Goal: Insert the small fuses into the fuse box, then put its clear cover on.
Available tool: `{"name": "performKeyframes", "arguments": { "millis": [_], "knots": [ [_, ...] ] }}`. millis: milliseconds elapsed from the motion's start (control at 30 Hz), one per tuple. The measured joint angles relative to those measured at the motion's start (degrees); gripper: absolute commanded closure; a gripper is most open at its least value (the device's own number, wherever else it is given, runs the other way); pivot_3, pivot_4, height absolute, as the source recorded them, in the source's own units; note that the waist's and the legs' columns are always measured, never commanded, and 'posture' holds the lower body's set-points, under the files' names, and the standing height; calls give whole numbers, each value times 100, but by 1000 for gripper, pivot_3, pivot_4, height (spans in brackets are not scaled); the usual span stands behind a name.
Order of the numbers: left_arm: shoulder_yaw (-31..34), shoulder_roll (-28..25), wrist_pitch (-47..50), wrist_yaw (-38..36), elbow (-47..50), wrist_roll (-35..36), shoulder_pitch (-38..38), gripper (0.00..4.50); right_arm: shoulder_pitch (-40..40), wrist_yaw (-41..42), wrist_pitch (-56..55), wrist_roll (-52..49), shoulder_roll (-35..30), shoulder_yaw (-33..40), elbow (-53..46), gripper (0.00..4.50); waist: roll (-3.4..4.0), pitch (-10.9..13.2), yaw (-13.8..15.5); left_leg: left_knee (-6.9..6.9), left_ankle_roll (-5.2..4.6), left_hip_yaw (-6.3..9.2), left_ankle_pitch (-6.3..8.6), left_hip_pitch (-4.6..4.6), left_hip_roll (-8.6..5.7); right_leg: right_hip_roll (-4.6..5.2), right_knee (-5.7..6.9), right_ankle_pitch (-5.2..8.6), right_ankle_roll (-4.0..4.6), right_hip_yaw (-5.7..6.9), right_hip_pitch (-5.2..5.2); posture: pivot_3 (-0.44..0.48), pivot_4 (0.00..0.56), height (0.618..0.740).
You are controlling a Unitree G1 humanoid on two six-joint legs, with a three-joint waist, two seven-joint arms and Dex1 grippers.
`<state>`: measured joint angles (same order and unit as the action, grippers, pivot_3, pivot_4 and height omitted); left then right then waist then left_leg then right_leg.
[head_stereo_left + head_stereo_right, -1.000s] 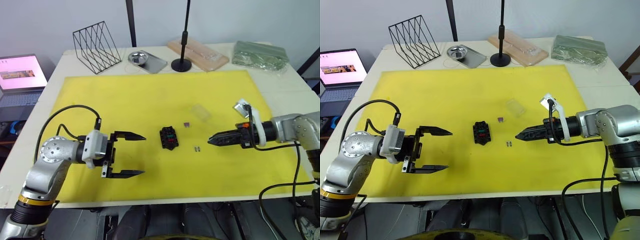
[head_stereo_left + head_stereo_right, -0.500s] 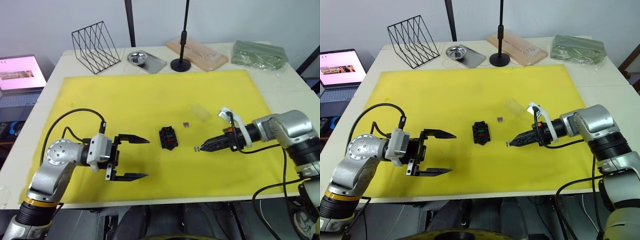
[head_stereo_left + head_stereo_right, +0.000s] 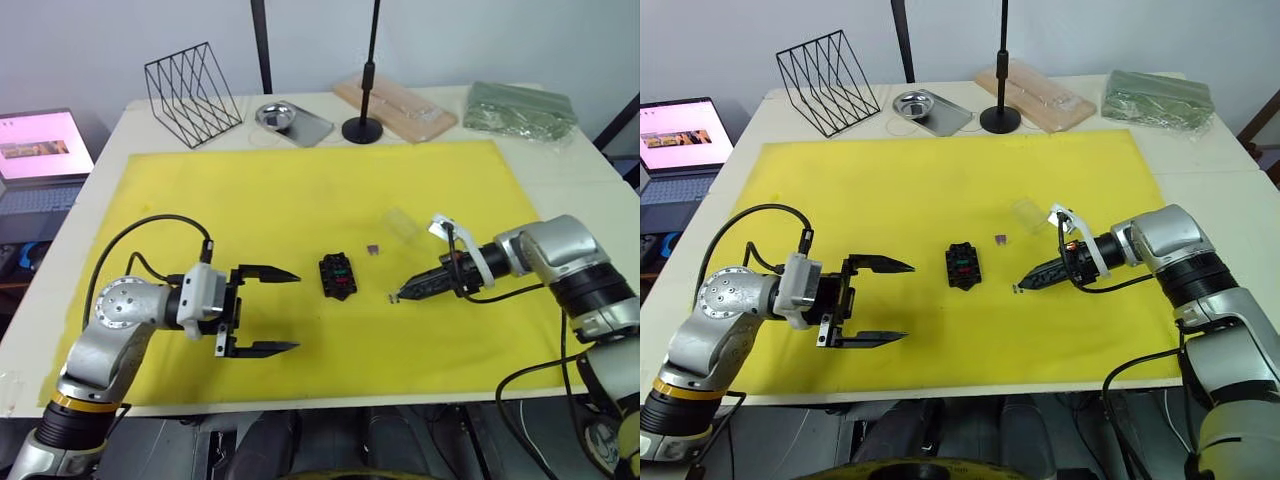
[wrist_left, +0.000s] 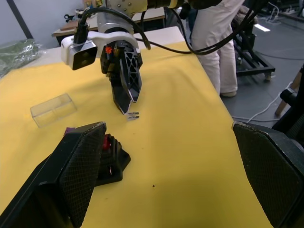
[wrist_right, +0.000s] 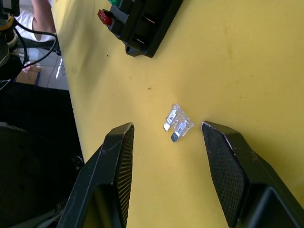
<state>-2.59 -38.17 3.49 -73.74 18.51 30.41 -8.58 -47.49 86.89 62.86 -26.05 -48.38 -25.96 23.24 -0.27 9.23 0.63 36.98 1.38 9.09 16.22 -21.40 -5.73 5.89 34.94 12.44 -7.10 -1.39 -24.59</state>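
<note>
The black fuse box (image 3: 338,276) lies mid-mat with a green and a red fuse (image 5: 105,17) seated in it. A purple fuse (image 3: 373,248) lies just beyond its right end, and the clear cover (image 3: 402,223) further back right. The greyish clear fuse (image 5: 178,122) lies flat on the mat right of the box. My right gripper (image 5: 166,127) is open, low over the mat, its fingers either side of that fuse without touching it. My left gripper (image 3: 275,310) stands open and empty, a short way left of the box.
A yellow mat (image 3: 300,190) covers the table. Along the back stand a wire rack (image 3: 192,92), a metal tray (image 3: 290,118), a black stand base (image 3: 362,130), a packaged wooden board (image 3: 395,108) and a green bag (image 3: 520,108). A person (image 4: 213,42) stands beyond the table.
My right gripper has moved left and down until its tips reach the clear fuse. The left gripper has shifted slightly right towards the fuse box.
</note>
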Motion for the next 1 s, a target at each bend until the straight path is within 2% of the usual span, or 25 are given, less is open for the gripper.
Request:
{"name": "performKeyframes", "arguments": {
  "millis": [467,567,667,1000],
  "knots": [
    [-75,-7,14,74,42,1,2,0,-183,424,-189,444,288,-100,365,2166,0,0,-14,-1,0,5,0,1,0,-1,1,0,0,0,-1,0,150,740],
    [-75,-8,30,103,63,1,2,0,-204,463,-213,535,342,-126,427,2725,0,0,-14,-1,1,6,0,1,0,-1,1,0,0,0,-1,0,150,740],
    [-76,-8,81,125,82,1,2,0,-210,463,-288,629,392,-176,512,3673,0,0,-13,-1,1,6,0,1,0,-1,1,0,0,0,-1,0,150,740],
    [-77,-9,103,136,83,1,4,0,-243,516,-331,720,477,-206,615,3673,1,0,-17,-1,1,10,0,1,0,-1,1,0,0,0,-1,0,150,740]
  ]
}}
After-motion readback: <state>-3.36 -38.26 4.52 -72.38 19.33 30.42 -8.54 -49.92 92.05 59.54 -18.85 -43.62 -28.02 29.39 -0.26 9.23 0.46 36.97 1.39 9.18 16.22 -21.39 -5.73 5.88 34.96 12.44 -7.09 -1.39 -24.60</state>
